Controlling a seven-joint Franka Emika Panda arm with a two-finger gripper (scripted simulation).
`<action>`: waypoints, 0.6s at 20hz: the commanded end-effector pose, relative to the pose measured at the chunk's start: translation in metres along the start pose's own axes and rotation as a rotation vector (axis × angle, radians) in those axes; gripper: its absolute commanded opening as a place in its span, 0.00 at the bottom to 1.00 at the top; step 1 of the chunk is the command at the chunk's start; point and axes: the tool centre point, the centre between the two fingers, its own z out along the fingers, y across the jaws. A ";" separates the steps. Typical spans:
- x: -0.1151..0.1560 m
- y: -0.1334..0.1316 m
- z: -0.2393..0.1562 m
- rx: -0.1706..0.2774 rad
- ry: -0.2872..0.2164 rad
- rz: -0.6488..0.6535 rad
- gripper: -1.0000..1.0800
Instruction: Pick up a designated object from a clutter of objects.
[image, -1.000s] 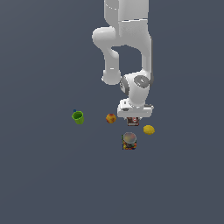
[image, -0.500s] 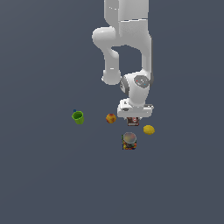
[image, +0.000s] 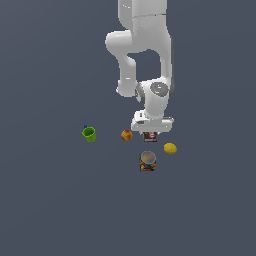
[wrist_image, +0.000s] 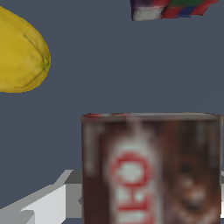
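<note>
Across the exterior view from its left, the clutter begins with a green cup (image: 89, 134) standing well apart from the rest, then a red-yellow apple (image: 127, 135), and just beside the apple, toward the exterior view's right, the dark red-brown box (image: 150, 136) that is to be picked. It sits directly under the white gripper (image: 152, 128), and most of its printed face shows there. Nearer the camera stands a colourful, square-cornered block (image: 147, 161) with a pale round shape over it, and furthest to the exterior view's right lies a yellow lemon (image: 170, 148), near the box but apart from it. The wrist view shows the box close up (wrist_image: 151, 168), its flat face printed in red and white on brown, with pale gripper parts showing low at either side of it; the lemon (wrist_image: 22, 54) and the colourful block (wrist_image: 173, 8) lie beyond. Whether the fingers are pressing the box or merely flanking it I cannot tell, nor how wide they stand. By its look the box is a light, stiff carton with smooth, somewhat slippery printed sides that could dent under hard pressure; I judge the best hold is across its narrow width, near the middle, squeezed moderately so it neither slips nor twists.
</note>
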 end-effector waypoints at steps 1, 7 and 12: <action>0.000 0.007 -0.010 0.000 0.001 0.000 0.00; -0.001 0.032 -0.043 0.000 0.001 0.000 0.00; -0.002 0.058 -0.081 0.002 0.000 0.000 0.00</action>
